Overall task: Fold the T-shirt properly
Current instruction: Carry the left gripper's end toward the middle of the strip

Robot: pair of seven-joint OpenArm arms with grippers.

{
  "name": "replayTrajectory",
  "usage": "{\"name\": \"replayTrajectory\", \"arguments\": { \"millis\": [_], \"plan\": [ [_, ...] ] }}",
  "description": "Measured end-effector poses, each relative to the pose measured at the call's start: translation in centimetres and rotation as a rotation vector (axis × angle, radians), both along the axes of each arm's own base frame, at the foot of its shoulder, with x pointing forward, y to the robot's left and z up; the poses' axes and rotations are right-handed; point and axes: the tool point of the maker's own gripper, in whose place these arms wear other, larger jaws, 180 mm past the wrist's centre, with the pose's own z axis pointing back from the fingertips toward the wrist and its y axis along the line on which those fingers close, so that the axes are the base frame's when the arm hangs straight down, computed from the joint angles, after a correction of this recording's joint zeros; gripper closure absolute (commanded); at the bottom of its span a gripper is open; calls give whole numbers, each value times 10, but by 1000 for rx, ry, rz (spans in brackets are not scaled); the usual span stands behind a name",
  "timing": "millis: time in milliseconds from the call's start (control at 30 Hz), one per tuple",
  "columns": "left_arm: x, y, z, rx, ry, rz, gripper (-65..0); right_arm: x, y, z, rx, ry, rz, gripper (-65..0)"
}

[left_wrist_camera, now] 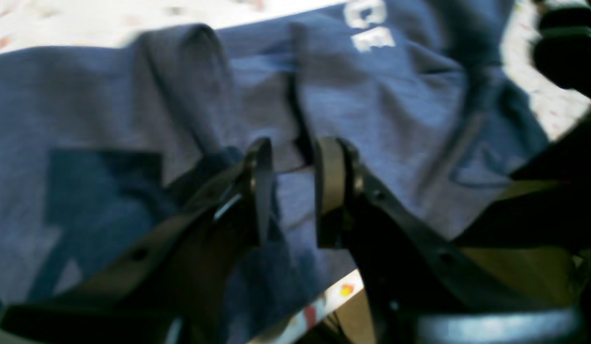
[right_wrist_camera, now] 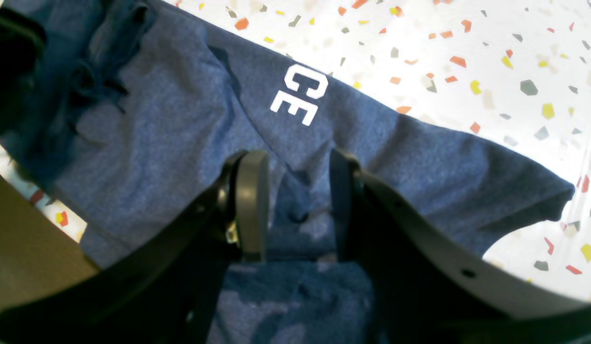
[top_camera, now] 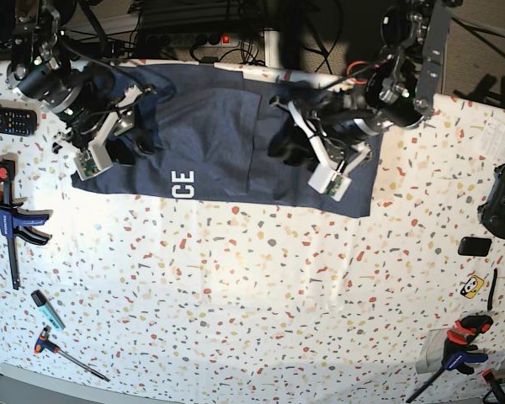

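Navy cloth of the T-shirt [top_camera: 219,143] is lying half-folded, still rumpled, under my left pincer [left_wrist_camera: 293,191] and right pincer [right_wrist_camera: 295,205], both gaping apart, gripping nothing.

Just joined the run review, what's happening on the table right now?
A two-arm robot is working on a heathered navy-blue cotton T-shirt spread across the far side of a speckled terrazzo-pattern table. The white letters "CE" show near its front edge. The left gripper and right gripper are both over the fabric at opposite ends, jaws apart. Neither clearly pinches cloth yet. The shirt is rumpled and partly folded, not finished.
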Motion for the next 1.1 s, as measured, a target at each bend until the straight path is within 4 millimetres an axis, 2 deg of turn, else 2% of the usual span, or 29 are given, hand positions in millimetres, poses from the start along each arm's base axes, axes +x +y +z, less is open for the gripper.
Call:
{"name": "replayTrajectory", "arguments": {
  "millis": [133, 233, 333, 433, 500, 600, 700, 900, 1000, 1100],
  "plan": [
    [4, -1, 3, -2, -12, 5, -197, 0, 0, 0, -1, 0, 0, -216],
    [21, 10, 6, 75, -70, 15, -196, 0, 0, -1, -2, 3, 0, -216],
    [39, 34, 12, 113, -109, 73, -196, -4, 3, -3, 21, 38, 3, -216],
    [51, 72, 11, 163, -118, 155, -196, -9, 7, -5, 54, 74, 9, -216],
    [53, 90, 10, 187, -119, 190, -196, -9, 7, -6, 52, 78, 10, -216],
    [50, 103, 10, 185, -145, 219, -196, -9, 6, -6, 50, 80, 10, -216],
    [41, 114, -3, 197, -153, 228, -196, -11, 5, -9, 38, 99, 11, -216],
    [36, 133, -44, 229, -106, 281, -196, -22, 0, -23, -13, 186, 14, -216],
    [36, 138, -55, 220, -98, 299, -196, -22, -3, -18, 18, 185, -1, -216],
    [35, 139, -59, 218, -89, 305, -196, -19, -13, -1, 88, 173, -41, -220]
  ]
}}
